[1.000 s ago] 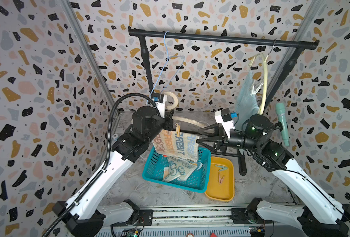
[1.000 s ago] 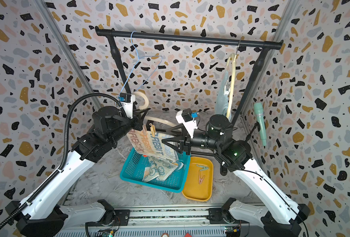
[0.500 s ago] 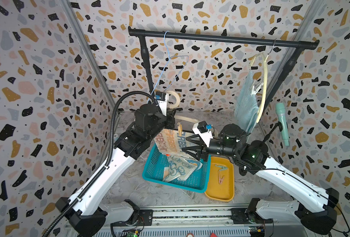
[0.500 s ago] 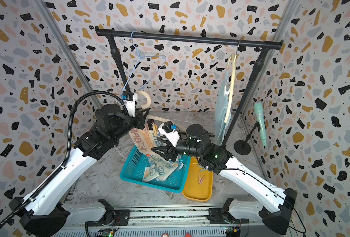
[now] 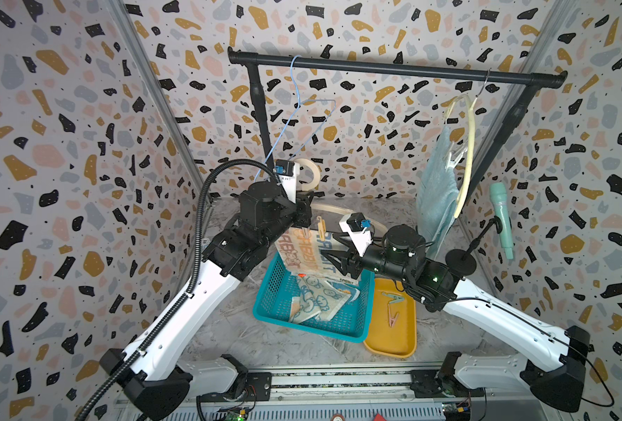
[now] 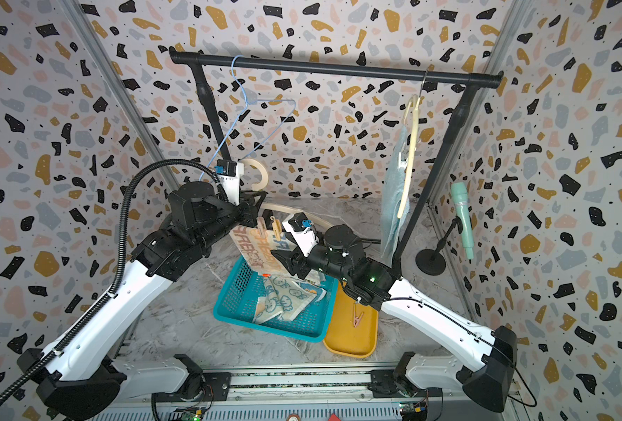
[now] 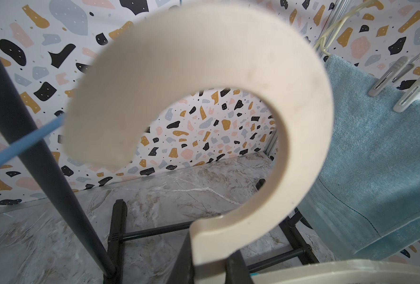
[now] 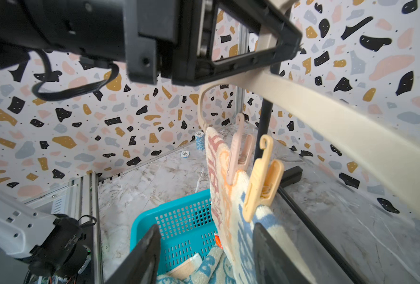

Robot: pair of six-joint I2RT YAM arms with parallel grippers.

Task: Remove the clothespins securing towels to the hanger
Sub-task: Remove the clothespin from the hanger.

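While the right gripper (image 8: 205, 228) stands with its fingers (image 8: 145, 255) part open in front of the orange-and-blue striped "RABBIT" towel (image 8: 225, 196), it should rise to the yellow-orange plastic clothespin (image 8: 263, 177) and squeeze its rear handles. That peg and a pale pink clothespin (image 8: 238, 152) pin the towel to the cream plastic hanger (image 8: 327, 118), clamped at its neck by the left gripper (image 5: 306, 211).

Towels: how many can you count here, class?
3: striped towel pegged on the held hanger; cartoon towel in the teal basket; light-blue towel hanging below the rail. More may hide underneath.

White links (image 5: 193, 310), black joints (image 5: 262, 207) — ribbed cable (image 5: 197, 237)
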